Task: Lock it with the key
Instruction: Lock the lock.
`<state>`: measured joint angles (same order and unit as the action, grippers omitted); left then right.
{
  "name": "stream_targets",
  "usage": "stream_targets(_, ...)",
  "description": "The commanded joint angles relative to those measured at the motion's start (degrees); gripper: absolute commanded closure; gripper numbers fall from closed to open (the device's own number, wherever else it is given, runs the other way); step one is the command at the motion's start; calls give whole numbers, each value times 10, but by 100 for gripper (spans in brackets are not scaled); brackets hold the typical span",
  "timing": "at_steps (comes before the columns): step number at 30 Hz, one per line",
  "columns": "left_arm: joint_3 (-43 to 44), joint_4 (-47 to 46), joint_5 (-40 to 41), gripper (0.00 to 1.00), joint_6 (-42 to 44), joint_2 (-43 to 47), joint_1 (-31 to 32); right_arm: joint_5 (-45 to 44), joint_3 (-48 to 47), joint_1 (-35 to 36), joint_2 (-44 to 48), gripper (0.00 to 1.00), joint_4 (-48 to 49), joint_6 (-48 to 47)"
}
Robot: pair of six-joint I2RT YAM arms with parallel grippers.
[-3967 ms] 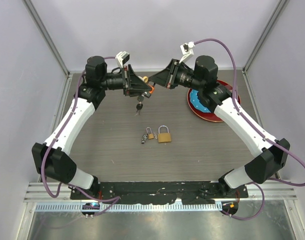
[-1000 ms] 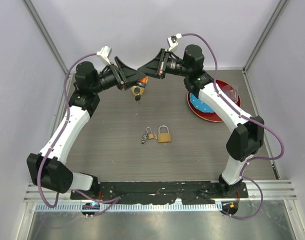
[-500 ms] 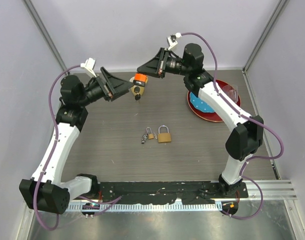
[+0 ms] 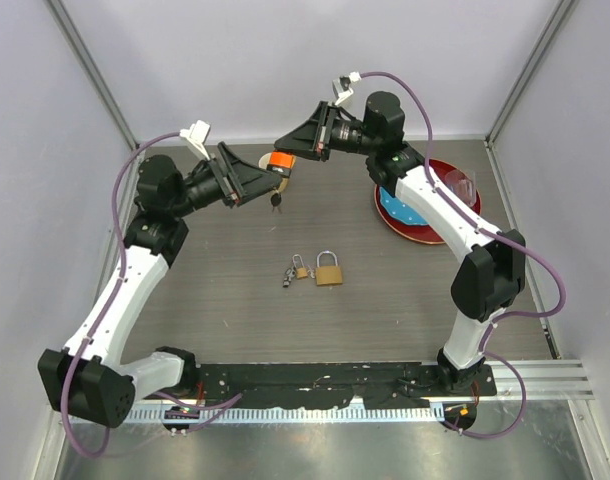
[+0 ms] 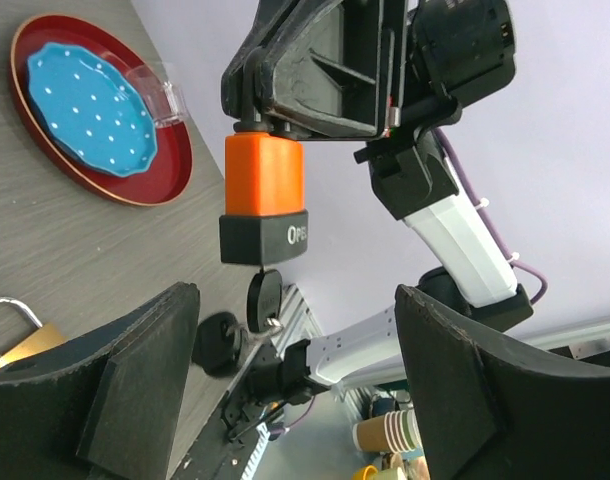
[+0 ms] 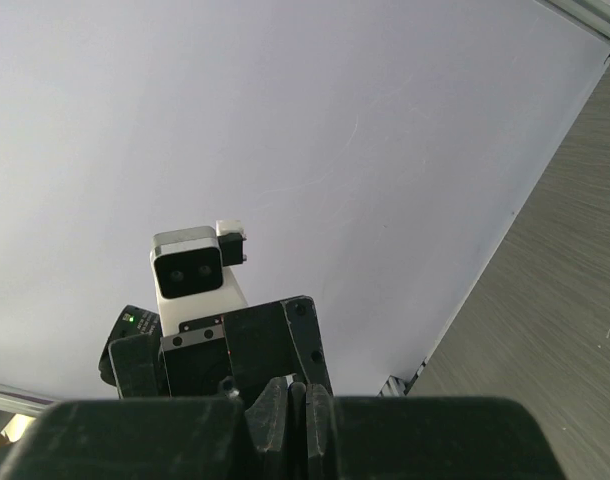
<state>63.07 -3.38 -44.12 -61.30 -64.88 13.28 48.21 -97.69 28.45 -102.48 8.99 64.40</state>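
The orange padlock [image 5: 264, 190] hangs upright in the air above the rear of the worktop [image 4: 385, 290], its top clamped in the right gripper [image 4: 283, 150]. The key [image 5: 263, 298] points straight down from its black underside. The left gripper [image 4: 267, 183], with fingers apart, faces the key from the left and is the nearer one.

Red plate [image 4: 423, 238]: far right part of the tabletop [image 4: 235, 300].
Blue dish [image 4: 393, 200]: lying inside red plate.
Clear container [image 4: 463, 183]: on plate's far-right rim.
Tabletop: dark woodgrain.
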Motion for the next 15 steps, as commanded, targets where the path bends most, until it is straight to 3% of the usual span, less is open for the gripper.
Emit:
stream_targets(1, 8, -54, 13, 20, -5, -28, 39, 2, -4, 2, 42, 98, 39, 6)
stream_targets(8, 0, -62, 18, 47, -7, -27, 54, 1, 5, 2, 50, 98, 36, 2)
stream_targets(15, -28, -51, 15, 51, -4, -7, 54, -1, -1, 2, 47, 98, 37, 6)
